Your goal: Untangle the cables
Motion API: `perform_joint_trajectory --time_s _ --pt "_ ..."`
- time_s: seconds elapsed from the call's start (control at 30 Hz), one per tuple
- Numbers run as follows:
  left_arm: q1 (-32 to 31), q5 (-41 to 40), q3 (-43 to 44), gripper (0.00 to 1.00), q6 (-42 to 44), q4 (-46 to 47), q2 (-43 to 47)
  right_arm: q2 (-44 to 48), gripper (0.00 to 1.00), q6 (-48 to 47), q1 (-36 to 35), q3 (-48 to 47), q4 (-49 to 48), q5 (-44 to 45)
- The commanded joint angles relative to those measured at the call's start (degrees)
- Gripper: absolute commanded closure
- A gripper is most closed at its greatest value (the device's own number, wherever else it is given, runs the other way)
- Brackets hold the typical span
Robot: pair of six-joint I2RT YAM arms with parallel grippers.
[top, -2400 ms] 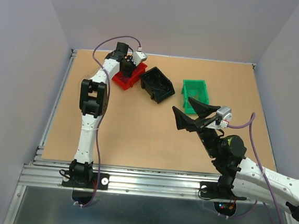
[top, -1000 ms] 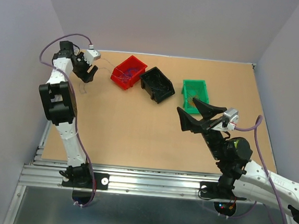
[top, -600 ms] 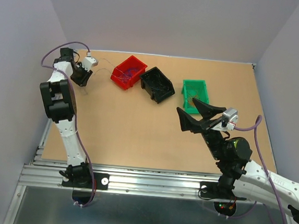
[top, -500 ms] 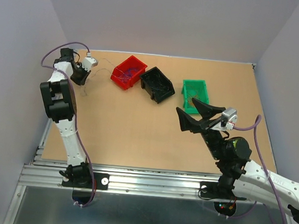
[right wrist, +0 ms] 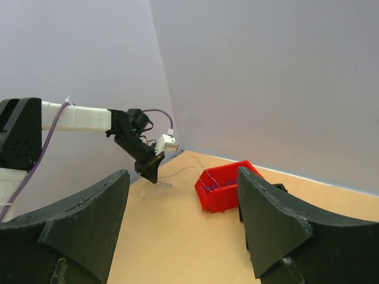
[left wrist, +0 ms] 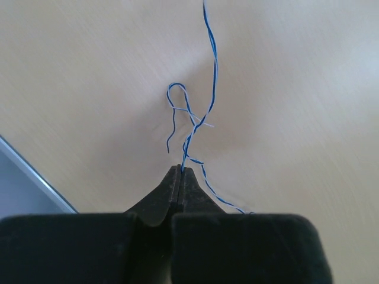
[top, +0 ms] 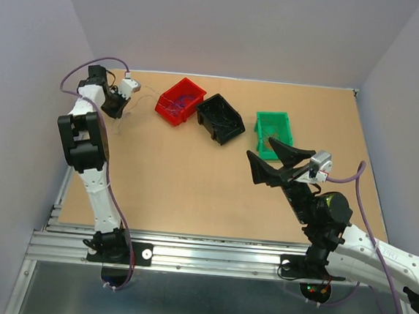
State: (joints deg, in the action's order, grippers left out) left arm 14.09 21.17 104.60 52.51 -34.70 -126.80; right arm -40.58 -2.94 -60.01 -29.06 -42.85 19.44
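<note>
Left tool is pinched tight on a thin blue cable over the counter's far left corner; right tool gapes wide, holding nothing.

A thin blue cable, pinched at one end, curls in loose loops.

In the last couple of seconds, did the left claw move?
Yes. The left claw swung left, from over the red bin to the table's far left corner, now pinching a thin blue wire.
</note>
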Motion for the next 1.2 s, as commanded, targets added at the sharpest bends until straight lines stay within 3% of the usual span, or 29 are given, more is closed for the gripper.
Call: perform_joint_trajectory --time_s 0.0,0.47,0.77,1.07,1.17 --pt "-3.7 0.5 2.4 1.00 -2.6 -1.4 8.6 0.1 0.22 0.5 -0.1 1.0 -1.2 -0.9" --pt "-16.3 -4.8 14.7 1.00 -11.0 -4.4 8.1 0.5 0.22 0.5 -0.1 1.3 -1.2 -0.7" --pt "-21.0 -2.3 24.5 1.00 -17.3 -3.4 -0.7 0.9 0.22 0.6 -0.1 1.5 -1.1 -0.9" --pt "-22.2 2.9 23.2 1.00 -19.9 6.7 -11.1 1.1 0.22 0.7 -0.1 1.5 -0.8 -0.9" --pt "-23.3 0.7 22.2 1.00 -19.0 7.9 -13.4 1.0 0.22 0.6 -0.1 1.4 -0.7 -0.6"
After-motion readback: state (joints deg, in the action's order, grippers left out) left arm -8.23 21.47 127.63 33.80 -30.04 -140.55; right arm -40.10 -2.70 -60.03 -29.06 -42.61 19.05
